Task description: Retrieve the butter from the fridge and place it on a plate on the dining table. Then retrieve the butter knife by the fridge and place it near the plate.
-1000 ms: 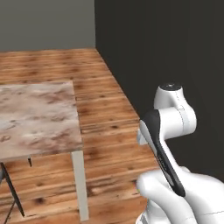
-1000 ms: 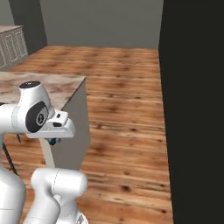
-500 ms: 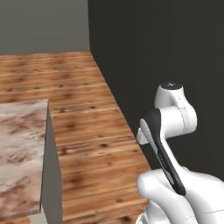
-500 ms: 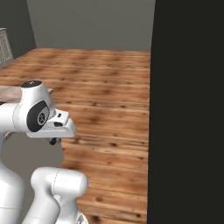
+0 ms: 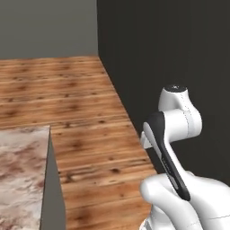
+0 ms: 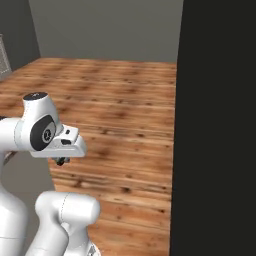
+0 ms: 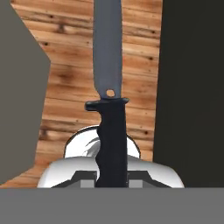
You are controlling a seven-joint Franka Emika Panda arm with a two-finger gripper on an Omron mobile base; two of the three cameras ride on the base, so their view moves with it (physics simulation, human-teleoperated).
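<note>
My gripper (image 7: 112, 179) is shut on the black handle of the butter knife (image 7: 112, 140). Its grey blade points away from the hand over the wood floor. In the right base view the hand sits tucked low against the arm, with a dark fingertip (image 6: 61, 161) showing beneath it. A corner of the dining table (image 5: 20, 179), marbled brown and cream, lies at the lower left of the left base view, apart from the arm. The butter and the plate are out of view.
A tall dark flat surface (image 5: 170, 49) rises along the right side (image 6: 217, 125); I cannot tell whether it is the fridge. Wood plank floor (image 5: 67, 94) stretches ahead to a grey back wall (image 6: 105, 27).
The whole picture has shifted, so the base has moved: the table has slid toward the left edge and the dark surface fills more of the right. The arm's pose and its grip are unchanged.
</note>
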